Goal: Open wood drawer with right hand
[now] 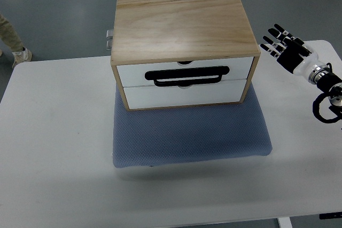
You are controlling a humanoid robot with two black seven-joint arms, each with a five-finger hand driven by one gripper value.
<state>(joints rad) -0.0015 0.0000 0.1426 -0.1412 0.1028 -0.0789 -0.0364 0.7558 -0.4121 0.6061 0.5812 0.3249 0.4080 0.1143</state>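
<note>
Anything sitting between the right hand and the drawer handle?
Top view: no loose object. From the right hand to the handle lie bare table, then the cabinet's right front corner and white drawer front.

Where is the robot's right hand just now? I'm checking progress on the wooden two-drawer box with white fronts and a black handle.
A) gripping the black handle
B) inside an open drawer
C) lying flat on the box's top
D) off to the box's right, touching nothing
D: the right hand is beside the wooden two-drawer box, fingers spread, clear of the black handle; both drawers look shut.
</note>
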